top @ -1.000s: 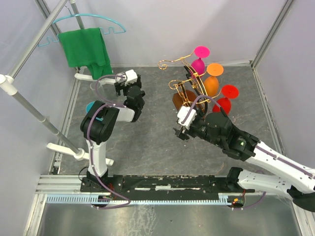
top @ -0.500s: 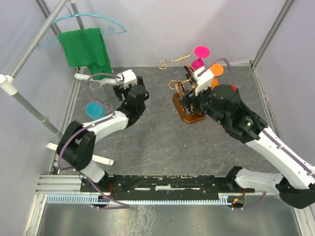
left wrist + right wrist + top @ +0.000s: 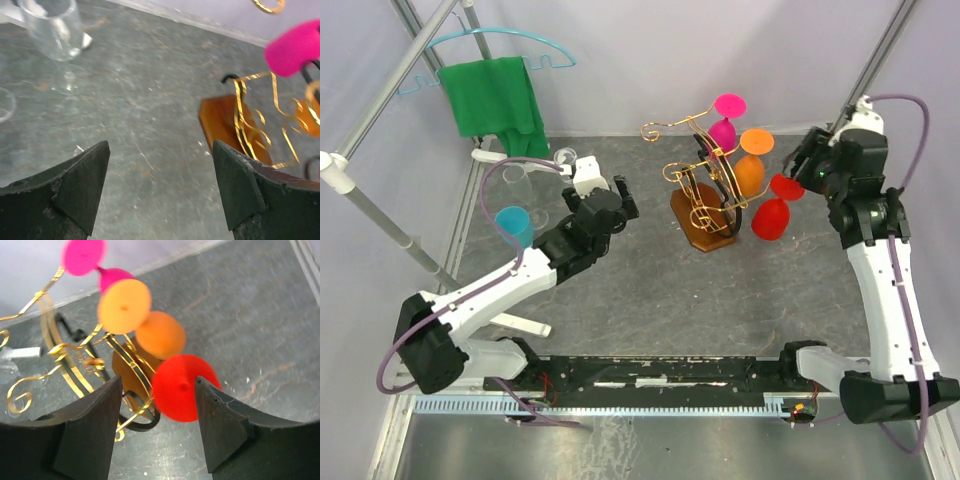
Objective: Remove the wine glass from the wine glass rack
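The wine glass rack [image 3: 698,176], gold wire arms on a brown wooden base [image 3: 704,229], stands mid-table. A pink glass [image 3: 724,123], an orange glass [image 3: 751,167] and a red wine glass [image 3: 773,209] hang upside down on its right side. My right gripper [image 3: 807,160] is open and empty, up and to the right of the rack. In the right wrist view the red glass's foot [image 3: 181,388] shows between its fingers [image 3: 90,430], not touched. My left gripper [image 3: 616,203] is open and empty left of the rack, whose base shows in the left wrist view [image 3: 222,122].
A turquoise hanger with a green cloth [image 3: 496,92] hangs on a rail at the back left. A clear glass [image 3: 516,180] and a blue cup [image 3: 515,224] stand at the left; the clear glass also shows in the left wrist view [image 3: 52,26]. White walls enclose the table.
My right arm swung from in front of the rack up and over to its right side. My left arm stretched out toward the rack. The glasses stay on the rack.
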You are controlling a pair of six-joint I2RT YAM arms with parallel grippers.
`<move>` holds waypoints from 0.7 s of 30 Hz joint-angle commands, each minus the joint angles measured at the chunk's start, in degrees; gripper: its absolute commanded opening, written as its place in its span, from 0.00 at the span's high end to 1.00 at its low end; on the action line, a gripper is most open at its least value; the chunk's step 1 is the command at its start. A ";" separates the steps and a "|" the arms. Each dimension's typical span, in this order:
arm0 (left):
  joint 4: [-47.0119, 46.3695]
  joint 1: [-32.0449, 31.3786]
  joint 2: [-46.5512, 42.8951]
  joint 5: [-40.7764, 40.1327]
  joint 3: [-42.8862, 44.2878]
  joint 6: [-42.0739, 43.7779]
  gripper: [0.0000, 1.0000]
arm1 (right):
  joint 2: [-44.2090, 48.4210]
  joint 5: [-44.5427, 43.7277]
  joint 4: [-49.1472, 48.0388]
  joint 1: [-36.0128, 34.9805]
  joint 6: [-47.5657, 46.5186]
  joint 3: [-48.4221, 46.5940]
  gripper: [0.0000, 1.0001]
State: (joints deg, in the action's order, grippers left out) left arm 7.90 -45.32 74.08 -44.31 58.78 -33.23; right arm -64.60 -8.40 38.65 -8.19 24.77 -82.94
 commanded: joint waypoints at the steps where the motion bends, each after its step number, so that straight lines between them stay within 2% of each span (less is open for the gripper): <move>1: 5.63 -3.47 -3.90 7.10 3.55 -5.35 0.11 | -0.37 15.74 -0.78 9.88 8.04 4.50 0.34; 10: 8.25 -5.71 -9.47 10.91 2.77 -6.41 0.12 | -1.14 19.82 -3.37 16.58 9.32 10.26 0.34; 18: 8.79 -5.69 -11.84 12.83 -0.12 -8.03 0.11 | -0.58 21.67 -4.61 19.54 9.06 12.48 0.34; 21: 8.71 -5.79 -11.94 13.26 -0.69 -8.54 0.11 | -0.73 23.91 -6.31 19.85 10.41 13.93 0.37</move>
State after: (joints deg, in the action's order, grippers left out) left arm 16.80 -50.76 63.44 -32.36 58.85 -39.27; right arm -65.84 11.88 36.60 11.07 33.61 -70.02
